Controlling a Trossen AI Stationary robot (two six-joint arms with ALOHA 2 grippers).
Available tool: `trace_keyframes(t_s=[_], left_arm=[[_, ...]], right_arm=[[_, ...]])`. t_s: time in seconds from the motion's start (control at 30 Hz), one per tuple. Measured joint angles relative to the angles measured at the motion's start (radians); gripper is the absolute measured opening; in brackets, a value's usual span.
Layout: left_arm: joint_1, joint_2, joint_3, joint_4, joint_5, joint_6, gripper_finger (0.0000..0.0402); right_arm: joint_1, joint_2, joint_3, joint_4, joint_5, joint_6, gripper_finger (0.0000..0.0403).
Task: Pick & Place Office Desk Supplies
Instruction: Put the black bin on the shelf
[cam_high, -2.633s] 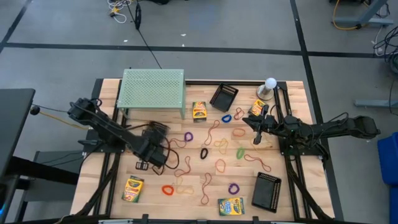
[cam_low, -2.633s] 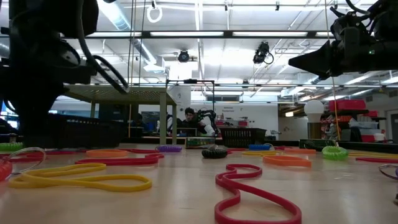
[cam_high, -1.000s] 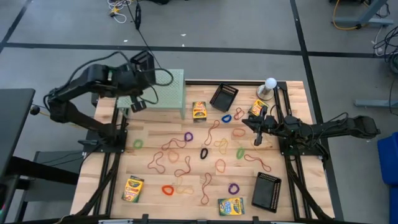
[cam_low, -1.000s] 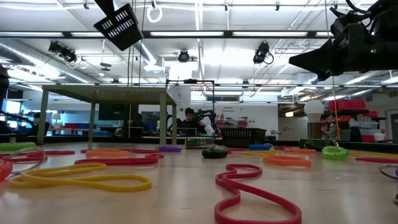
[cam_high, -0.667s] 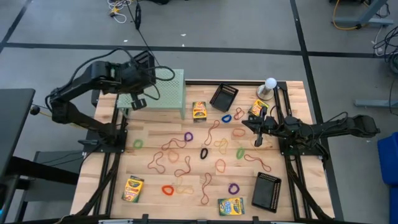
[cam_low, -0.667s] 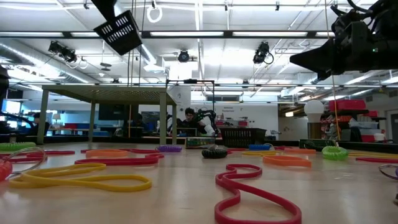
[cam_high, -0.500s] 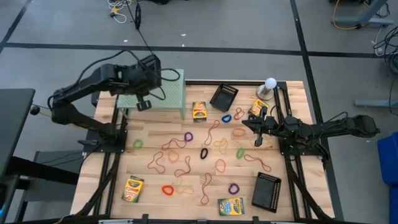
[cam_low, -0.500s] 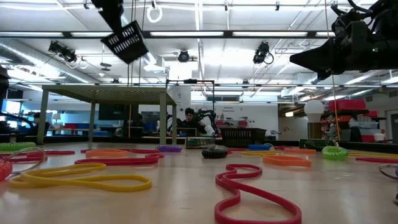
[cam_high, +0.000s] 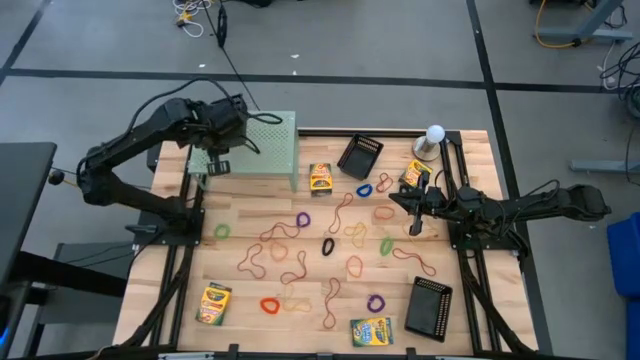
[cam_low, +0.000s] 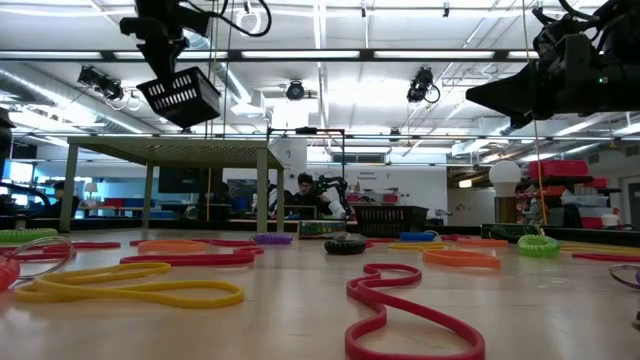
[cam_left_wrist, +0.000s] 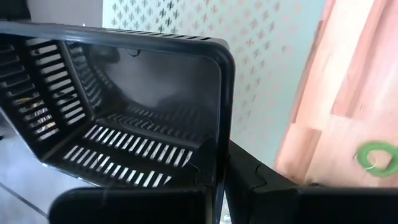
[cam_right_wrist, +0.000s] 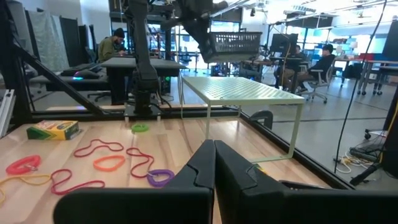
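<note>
While the left end effector (cam_left_wrist: 221, 186), pinched shut on the wall of a black mesh tray (cam_low: 181, 95), holds it in the air above the pale green stand (cam_high: 245, 145), the carry step seems underway, and lowering it squarely comes next.

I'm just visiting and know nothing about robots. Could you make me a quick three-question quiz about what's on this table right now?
1. True or false: the left gripper holds a black mesh tray up in the air over the green stand.
2. How many crayon boxes lie on the table? A) two B) four C) six
3. Fill in: the right gripper is shut and holds ____.

Key:
1. True. The tray hangs clear above the stand's top, clamped by its wall.
2. B. One by the stand, one near the globe, and two at the near edge.
3. Nothing. It hovers above the rubber bands.
</note>
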Motion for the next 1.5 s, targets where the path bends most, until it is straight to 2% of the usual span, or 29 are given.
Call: trace_keyframes(t_s=[0.17, 0.37, 0.67, 1.13, 1.5], left_arm=[[0.061, 0.003, -0.086, -0.001, 0.034, 0.049, 0.0014], [0.089, 0.003, -0.163, 0.024, 0.024, 0.111, 0.0014], [0.161, -0.011, -0.166, -0.051, 0.03, 0.087, 0.0014], [0.214, -0.011, -0.167, -0.09, 0.02, 0.119, 0.002], [0.216, -0.008, -0.167, -0.099, 0.017, 0.127, 0.0027]], right_arm=[[0.0, 0.0, 0.0, 0.0, 0.0, 0.003, 0.0005], [0.0, 0.0, 0.0, -0.005, 0.0, 0.021, 0.0005], [0.0, 0.0, 0.0, -0.006, 0.0, 0.021, 0.0005], [0.0, 0.0, 0.0, -0.006, 0.0, 0.021, 0.0005], [0.0, 0.0, 0.0, -0.006, 0.0, 0.02, 0.0005]])
